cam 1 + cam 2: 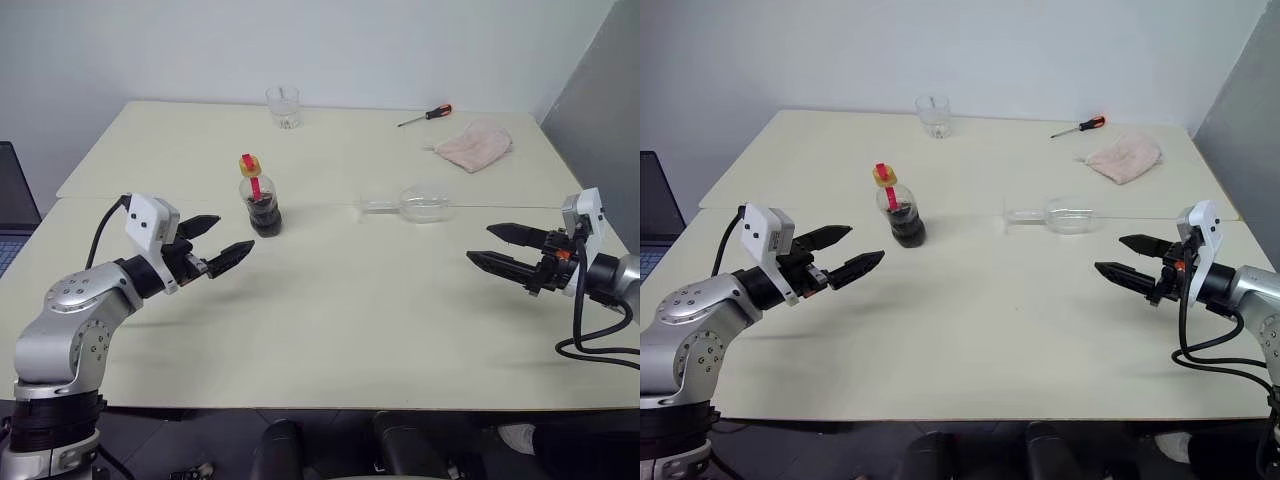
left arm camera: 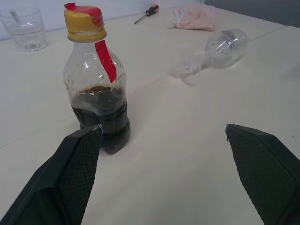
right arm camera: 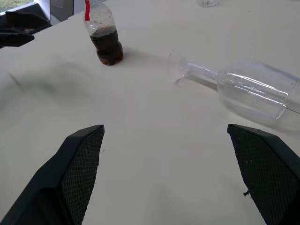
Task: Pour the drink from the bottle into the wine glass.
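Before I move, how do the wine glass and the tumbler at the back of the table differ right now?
The wine glass lies on its side mid-table; the tumbler stands upright near the far edge. The wine glass has a stem and foot; the tumbler has none. Both are clear glass, and neither holds any of the dark drink.

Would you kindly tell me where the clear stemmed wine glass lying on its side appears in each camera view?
Left eye view: clear stemmed wine glass, right of centre, on its side.
Right eye view: wine glass, right of centre.
Left wrist view: upper right.
Right wrist view: right half, foot towards the bottle.
Shared landmark: small clear plastic bottle with yellow cap, upright beyond the glass's foot.
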Action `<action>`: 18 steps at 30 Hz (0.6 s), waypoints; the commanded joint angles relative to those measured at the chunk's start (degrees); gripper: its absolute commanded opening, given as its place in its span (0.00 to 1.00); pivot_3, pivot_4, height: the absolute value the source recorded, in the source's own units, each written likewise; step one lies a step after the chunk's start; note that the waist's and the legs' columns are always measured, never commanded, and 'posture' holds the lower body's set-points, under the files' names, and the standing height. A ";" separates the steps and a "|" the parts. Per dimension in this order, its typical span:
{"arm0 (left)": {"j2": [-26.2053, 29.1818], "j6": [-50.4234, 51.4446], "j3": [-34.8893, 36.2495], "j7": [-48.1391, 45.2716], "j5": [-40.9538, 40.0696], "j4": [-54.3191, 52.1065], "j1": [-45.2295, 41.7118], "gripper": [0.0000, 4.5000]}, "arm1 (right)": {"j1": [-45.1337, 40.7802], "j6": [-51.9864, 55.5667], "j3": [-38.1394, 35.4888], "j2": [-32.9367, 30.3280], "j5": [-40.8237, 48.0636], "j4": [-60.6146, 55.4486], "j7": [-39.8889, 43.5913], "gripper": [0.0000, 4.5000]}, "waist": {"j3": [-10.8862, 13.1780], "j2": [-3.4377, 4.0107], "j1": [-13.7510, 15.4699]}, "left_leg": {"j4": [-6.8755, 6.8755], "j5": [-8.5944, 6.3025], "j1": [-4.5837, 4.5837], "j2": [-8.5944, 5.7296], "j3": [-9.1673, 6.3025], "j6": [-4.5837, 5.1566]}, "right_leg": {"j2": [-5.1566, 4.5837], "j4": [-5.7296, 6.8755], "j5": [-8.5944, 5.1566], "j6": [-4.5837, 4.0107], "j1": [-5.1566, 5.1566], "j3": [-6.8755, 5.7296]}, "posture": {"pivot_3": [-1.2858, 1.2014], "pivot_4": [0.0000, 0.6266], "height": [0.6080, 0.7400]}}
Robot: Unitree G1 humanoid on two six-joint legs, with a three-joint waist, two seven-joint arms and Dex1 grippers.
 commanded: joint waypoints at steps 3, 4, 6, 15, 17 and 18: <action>-0.73 -0.34 1.36 2.02 -0.41 -0.07 -1.90 0.99 | -0.93 0.56 -1.57 -0.21 1.91 -2.84 -0.02 1.00 | 0.00 0.00 0.05 | 0.01 0.00 0.04 0.00 -0.01 0.00 | 0.00 -0.01 0.00 0.00 0.07 -0.01 | 0.52 0.24 1.00; -0.81 -0.01 1.65 2.14 -0.85 0.00 -2.00 0.99 | -0.88 0.70 -1.66 -0.06 2.08 -3.14 -0.19 1.00 | 0.00 0.00 0.08 | 0.01 0.00 0.04 0.00 0.00 0.00 | 0.00 -0.02 0.00 0.00 0.08 0.00 | 0.52 0.24 1.00; -0.19 -1.12 1.60 1.34 -0.17 0.42 -1.41 0.99 | -0.60 1.43 -2.28 0.30 3.11 -4.14 -0.46 1.00 | 0.00 0.00 0.06 | 0.01 0.00 0.04 0.00 0.01 0.00 | -0.01 -0.04 -0.01 0.01 0.10 0.01 | 0.52 0.24 1.00; -2.07 -6.68 1.36 3.33 3.07 6.61 -3.53 0.99 | -0.30 1.85 -1.51 0.89 4.68 -7.48 -1.00 1.00 | 0.00 0.00 0.14 | 0.02 0.00 0.08 0.00 0.00 0.00 | -0.01 -0.05 0.00 0.00 0.14 0.00 | 0.52 0.24 1.00; -4.83 -10.86 -0.06 6.57 6.20 10.18 -5.52 0.99 | -0.55 2.63 -0.30 1.76 5.75 -9.70 -1.63 1.00 | 0.00 0.00 0.42 | 0.03 0.00 0.17 0.00 -0.02 0.00 | -0.02 -0.04 0.00 0.00 0.24 -0.03 | 0.52 0.24 1.00; -6.67 -12.47 -0.99 8.11 7.57 11.45 -6.43 0.99 | -0.79 3.16 0.43 2.21 6.51 -11.33 -2.00 1.00 | 0.00 0.00 0.52 | 0.04 0.00 0.21 -0.01 -0.03 0.00 | -0.02 -0.04 0.00 0.01 0.30 -0.05 | 0.52 0.24 1.00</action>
